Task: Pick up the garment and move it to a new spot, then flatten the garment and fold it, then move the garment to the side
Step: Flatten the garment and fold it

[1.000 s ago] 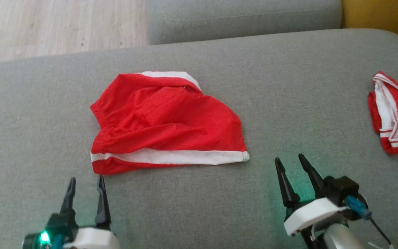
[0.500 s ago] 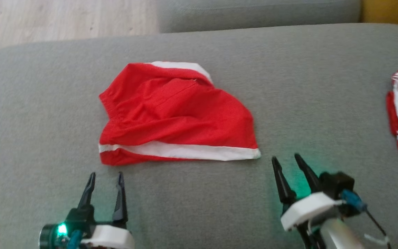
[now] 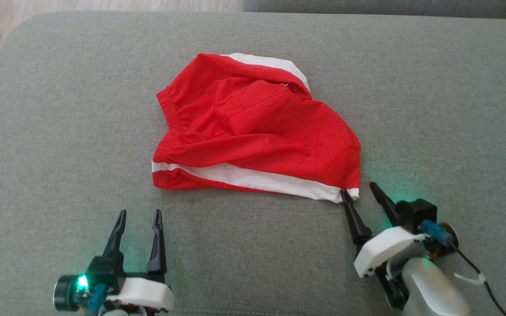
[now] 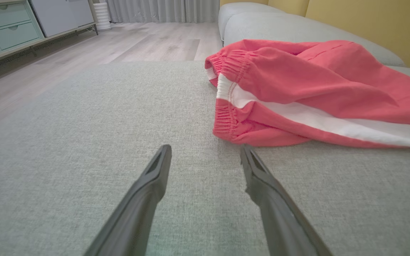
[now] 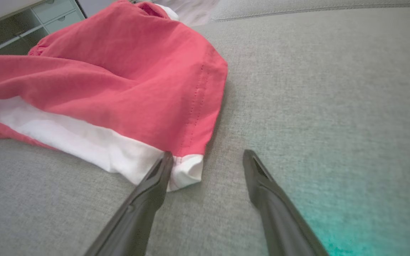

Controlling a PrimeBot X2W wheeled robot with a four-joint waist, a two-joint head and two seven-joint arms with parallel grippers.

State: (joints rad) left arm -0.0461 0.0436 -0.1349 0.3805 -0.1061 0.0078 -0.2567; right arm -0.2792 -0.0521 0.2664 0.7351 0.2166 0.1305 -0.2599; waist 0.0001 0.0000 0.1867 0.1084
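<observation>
Surrounding garment [image 3: 253, 127]: sofa cushion [image 3: 59, 131], floorboards [image 4: 137, 42].

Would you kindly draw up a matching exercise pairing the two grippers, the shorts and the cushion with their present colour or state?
Column one:
1. left gripper
2. right gripper
3. shorts
4. cushion

Column two:
A. grey, bearing everything else
B. open, right at the white hem corner
C. red with a white stripe, lying rumpled
D. open, short of the cloth, over bare fabric

Pairs: 1-D; 2-B; 3-C; 4-A.
</observation>
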